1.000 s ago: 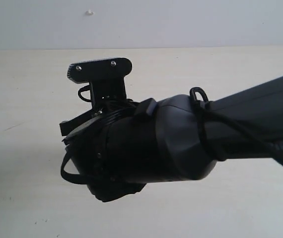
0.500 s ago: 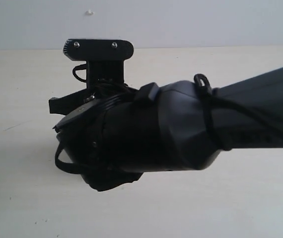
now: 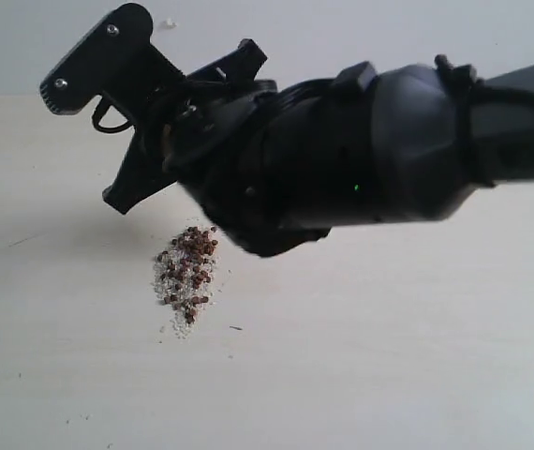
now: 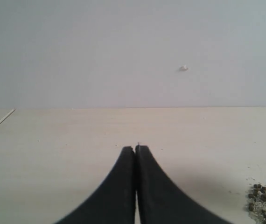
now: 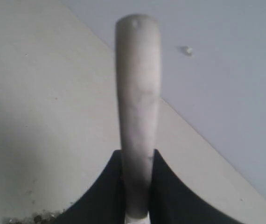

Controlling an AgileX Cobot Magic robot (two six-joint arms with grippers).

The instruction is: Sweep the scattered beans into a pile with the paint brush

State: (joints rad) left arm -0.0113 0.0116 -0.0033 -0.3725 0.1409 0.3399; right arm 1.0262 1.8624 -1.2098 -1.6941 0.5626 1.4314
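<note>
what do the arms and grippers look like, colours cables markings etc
The right arm is glossy black with a rounded housing, black cables strapped around it, a tiny green light and a flat bracket with two silver screws. The left gripper and right gripper have smooth black fingers curving to narrow tips.

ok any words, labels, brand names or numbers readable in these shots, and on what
None: no view shows readable text.
The right arm carries only a small green light, no lettering.
The paint brush handle, the table and the wall are unmarked.
</note>
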